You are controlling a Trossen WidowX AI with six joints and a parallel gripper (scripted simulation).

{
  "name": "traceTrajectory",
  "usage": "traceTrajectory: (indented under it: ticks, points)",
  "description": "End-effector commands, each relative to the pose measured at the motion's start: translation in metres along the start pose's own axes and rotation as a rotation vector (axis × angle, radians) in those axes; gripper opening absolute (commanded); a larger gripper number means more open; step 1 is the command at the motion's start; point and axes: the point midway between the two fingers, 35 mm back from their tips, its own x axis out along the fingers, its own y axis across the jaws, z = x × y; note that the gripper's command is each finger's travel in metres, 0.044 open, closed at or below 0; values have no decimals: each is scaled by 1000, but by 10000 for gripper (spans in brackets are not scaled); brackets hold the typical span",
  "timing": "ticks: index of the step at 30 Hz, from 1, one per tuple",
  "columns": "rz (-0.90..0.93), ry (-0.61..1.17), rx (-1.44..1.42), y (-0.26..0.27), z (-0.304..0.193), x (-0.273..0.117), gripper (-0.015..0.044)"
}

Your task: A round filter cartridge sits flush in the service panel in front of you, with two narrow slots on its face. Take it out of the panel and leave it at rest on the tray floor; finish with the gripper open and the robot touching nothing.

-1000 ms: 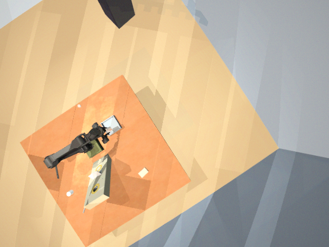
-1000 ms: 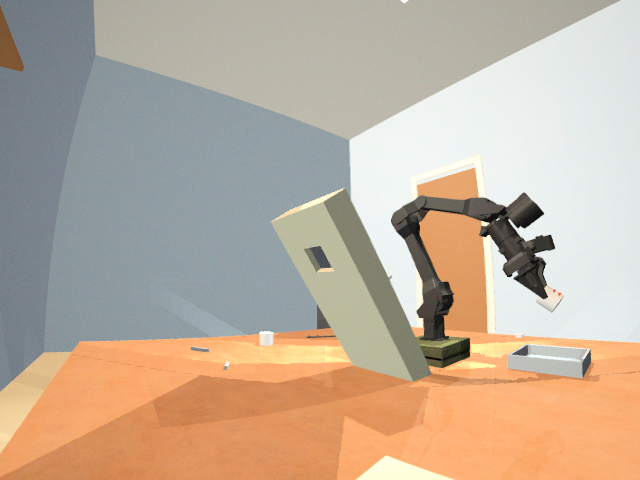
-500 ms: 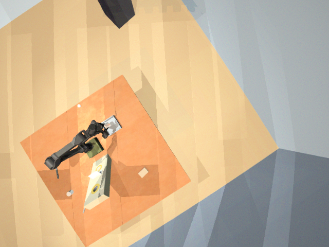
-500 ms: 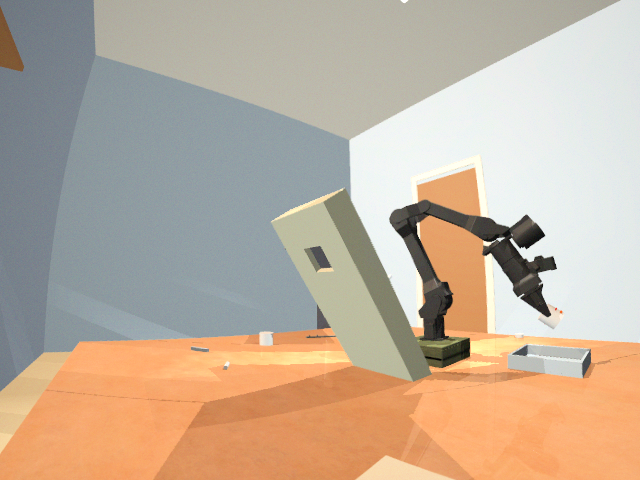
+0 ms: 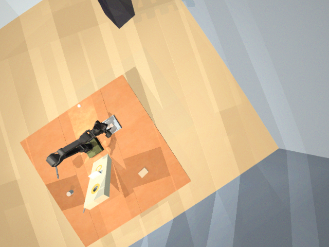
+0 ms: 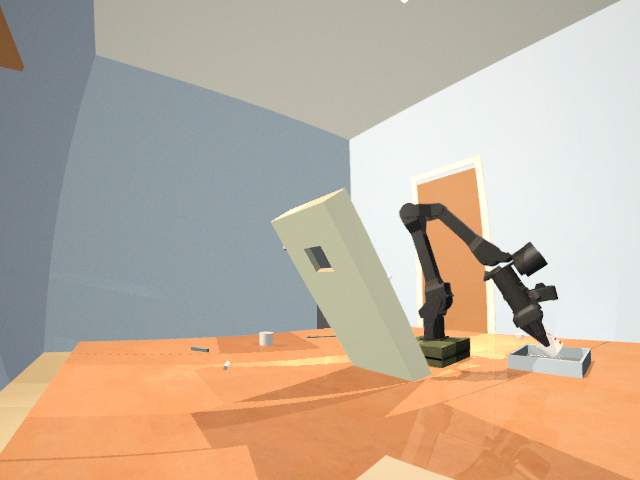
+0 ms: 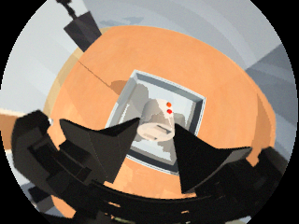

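Observation:
The filter cartridge (image 5: 111, 124) (image 6: 554, 345) (image 7: 157, 122) is a pale cylinder with two red dots on its side and slots on its near face. My gripper (image 6: 549, 347) (image 7: 156, 123) is shut on it, one finger at each side in the wrist view. The cartridge is tilted and its lower part is down inside the grey-blue tray (image 5: 117, 128) (image 6: 549, 365) (image 7: 198, 122). Whether it touches the tray floor cannot be told. The service panel (image 5: 102, 183) (image 6: 351, 289) leans on the table, with a dark round opening ringed in yellow on its face.
The tray walls stand around the cartridge and fingertips. The green arm base (image 5: 95, 149) (image 6: 448, 351) is between panel and tray. A white cylinder (image 5: 70, 193) (image 6: 266, 338) stands beyond the panel. A flat cream block (image 5: 143, 172) lies on the table.

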Motion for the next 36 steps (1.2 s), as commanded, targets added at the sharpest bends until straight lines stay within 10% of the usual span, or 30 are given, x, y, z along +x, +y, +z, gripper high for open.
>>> traceTrajectory:
  ticks: [1, 17, 36]
  points:
    - [0, 0, 0, 0, 0, 0, 26]
    - [0, 0, 0, 0, 0, 0, 440]
    - [1, -3, -2, 0, 32, -49, 440]
